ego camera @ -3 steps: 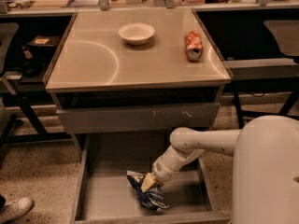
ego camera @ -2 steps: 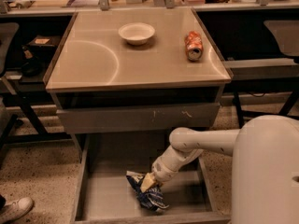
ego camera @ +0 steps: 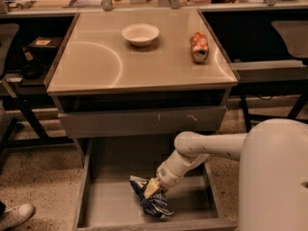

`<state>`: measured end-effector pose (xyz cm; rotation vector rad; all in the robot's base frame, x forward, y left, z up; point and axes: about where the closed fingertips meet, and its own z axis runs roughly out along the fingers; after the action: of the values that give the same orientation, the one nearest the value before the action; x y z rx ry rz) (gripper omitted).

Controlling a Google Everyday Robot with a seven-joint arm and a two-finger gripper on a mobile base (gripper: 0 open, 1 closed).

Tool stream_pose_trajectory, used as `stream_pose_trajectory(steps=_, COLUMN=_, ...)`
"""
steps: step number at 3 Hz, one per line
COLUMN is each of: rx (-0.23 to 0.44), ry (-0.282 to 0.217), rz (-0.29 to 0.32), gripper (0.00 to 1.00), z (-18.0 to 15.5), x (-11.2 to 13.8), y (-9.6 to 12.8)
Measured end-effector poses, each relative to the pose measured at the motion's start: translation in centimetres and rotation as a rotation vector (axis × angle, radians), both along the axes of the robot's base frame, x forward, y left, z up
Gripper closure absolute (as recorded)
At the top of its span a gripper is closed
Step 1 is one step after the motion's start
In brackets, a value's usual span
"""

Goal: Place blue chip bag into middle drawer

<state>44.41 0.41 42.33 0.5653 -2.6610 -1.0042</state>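
Observation:
The blue chip bag (ego camera: 153, 203) lies crumpled on the grey floor of the open middle drawer (ego camera: 110, 198), near its front middle. My gripper (ego camera: 150, 189) reaches down into the drawer from the right on a white arm and sits right at the bag's top edge. Its tan fingers (ego camera: 152, 186) touch the bag's pale end seam.
A white bowl (ego camera: 140, 34) and an orange soda can (ego camera: 198, 46) lying on its side are on the cabinet top (ego camera: 96, 61). A grey drawer front (ego camera: 144, 121) with scratch marks is above the open drawer. A shoe (ego camera: 14, 216) is at lower left. Chairs flank the cabinet.

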Motion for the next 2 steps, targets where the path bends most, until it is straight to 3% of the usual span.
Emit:
stream_pose_trajectory(steps=1, rx=0.000, ry=0.000, rz=0.000, gripper=0.11, z=0.00, x=0.00, y=0.00)
stream_pose_trajectory(steps=2, rx=0.000, ry=0.000, rz=0.000, gripper=0.00, z=0.00, x=0.00, y=0.00)
